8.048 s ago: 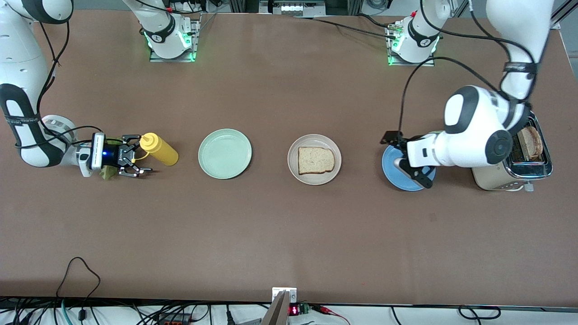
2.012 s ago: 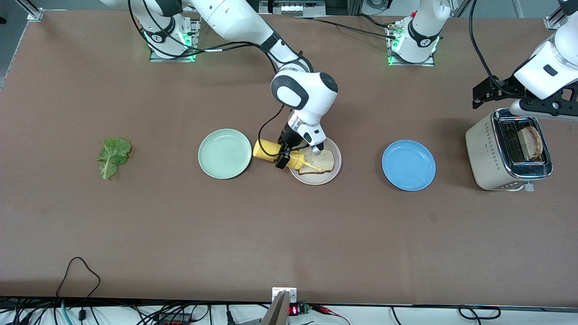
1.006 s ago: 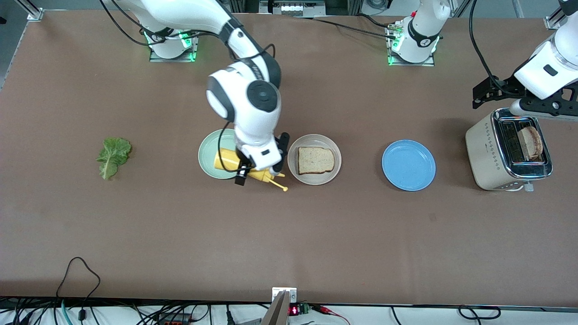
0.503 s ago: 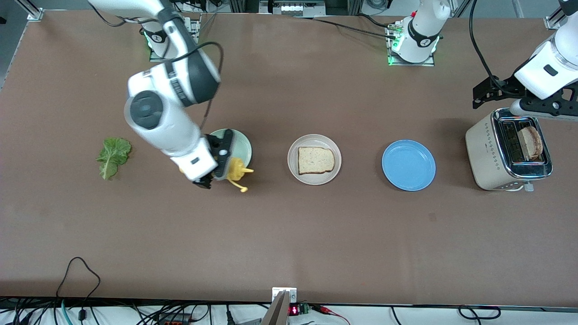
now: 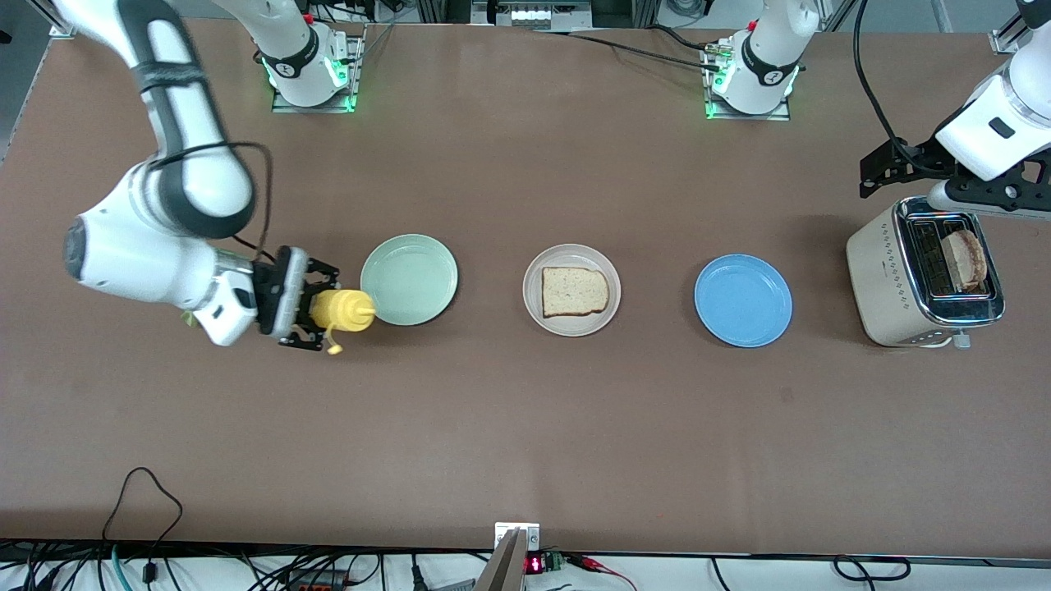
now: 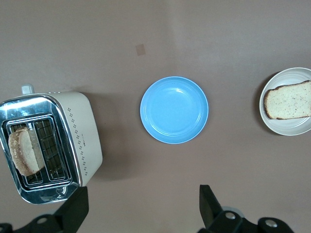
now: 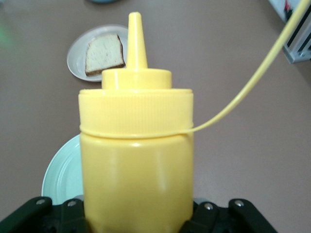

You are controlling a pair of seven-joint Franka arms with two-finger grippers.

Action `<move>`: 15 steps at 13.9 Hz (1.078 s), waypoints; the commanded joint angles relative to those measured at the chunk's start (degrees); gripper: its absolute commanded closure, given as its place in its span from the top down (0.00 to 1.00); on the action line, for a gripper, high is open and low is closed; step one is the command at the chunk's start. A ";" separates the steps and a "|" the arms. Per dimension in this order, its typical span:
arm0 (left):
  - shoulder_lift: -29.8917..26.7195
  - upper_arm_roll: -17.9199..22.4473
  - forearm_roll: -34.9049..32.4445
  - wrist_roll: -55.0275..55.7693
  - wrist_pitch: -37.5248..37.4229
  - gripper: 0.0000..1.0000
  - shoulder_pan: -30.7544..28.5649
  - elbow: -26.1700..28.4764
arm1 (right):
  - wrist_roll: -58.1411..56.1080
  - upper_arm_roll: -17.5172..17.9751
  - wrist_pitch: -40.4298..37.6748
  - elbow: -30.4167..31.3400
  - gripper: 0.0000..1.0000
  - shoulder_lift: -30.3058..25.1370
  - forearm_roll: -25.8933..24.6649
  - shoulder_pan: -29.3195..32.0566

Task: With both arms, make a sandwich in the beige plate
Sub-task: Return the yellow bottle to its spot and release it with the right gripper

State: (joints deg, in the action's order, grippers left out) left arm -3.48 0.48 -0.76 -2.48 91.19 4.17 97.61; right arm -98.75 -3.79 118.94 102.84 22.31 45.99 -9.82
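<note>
While you watched from the front camera, the right claw (image 5: 316, 310) sat at the left middle of the frame, clamped on a yellow squeeze bottle (image 5: 343, 310) held sideways over the worktop (image 5: 525, 427), its nozzle pointing at the mint-green plate (image 5: 409, 279) just beside it. Your right wrist view filled with that bottle (image 7: 136, 160), its loose cap strap arcing toward the upper right corner of that picture.

At about the same depth, a row of plates ran across the middle of the front view. The beige plate (image 5: 572, 290) lay at frame centre with one bread slice (image 5: 574, 290) flat on it and nothing on top, so you had no finished sandwich. The blue plate (image 5: 743, 300) lay in the right half of the frame, well apart from the beige one. The toaster (image 5: 924, 273) stood at the right edge with a second slice (image 5: 963, 258) upright in one slot.

Farther up, at the upper right of the frame, your left claw (image 5: 944, 176) hung over the worktop next to the toaster, fingers spread wide and carrying nothing.
</note>
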 commanded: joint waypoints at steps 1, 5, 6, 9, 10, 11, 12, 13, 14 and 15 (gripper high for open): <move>-0.38 0.40 -0.91 0.19 -0.23 1.00 0.58 -0.05 | -9.50 1.24 -3.62 4.29 0.27 -1.40 7.16 5.24; -0.38 0.40 -0.91 0.28 -0.31 1.00 0.58 0.04 | -22.86 1.24 -13.53 5.61 0.27 2.99 17.35 12.27; -0.38 0.40 -0.91 0.19 -0.31 1.00 0.58 -0.05 | -24.89 1.24 -15.74 5.61 0.28 4.22 18.94 13.50; -0.38 0.40 -0.91 0.19 -0.23 1.00 0.67 -0.05 | -33.94 1.24 -22.42 5.44 0.31 9.66 24.39 17.02; -0.38 0.40 -0.91 0.11 -0.23 1.00 0.67 -0.05 | -37.18 1.24 -24.96 5.26 0.31 11.68 25.97 17.99; -0.38 0.40 -0.91 0.19 -0.23 1.00 0.67 -0.05 | -40.17 1.24 -26.82 5.26 0.31 13.53 27.21 18.78; -0.38 0.40 -0.91 0.19 -0.23 1.00 0.67 -0.05 | -42.38 1.24 -28.31 5.26 0.31 14.94 27.74 19.48; -0.38 0.40 -0.91 0.19 -0.23 1.00 0.67 -0.05 | -44.58 1.24 -29.72 5.09 0.31 16.26 28.01 20.27; -0.38 0.40 -0.91 0.19 -0.23 1.00 0.67 -0.05 | -46.51 1.24 -31.04 5.09 0.31 17.58 28.01 21.24; -0.38 0.40 -0.91 0.28 -0.23 1.00 0.67 -0.05 | -48.10 1.24 -32.01 4.91 0.31 18.98 28.01 22.03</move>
State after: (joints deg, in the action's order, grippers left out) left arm -3.48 0.48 -0.76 -2.48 91.19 4.17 97.61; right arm -143.77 -3.72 90.28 108.75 39.39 72.87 9.60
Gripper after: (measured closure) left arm 0.000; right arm 0.608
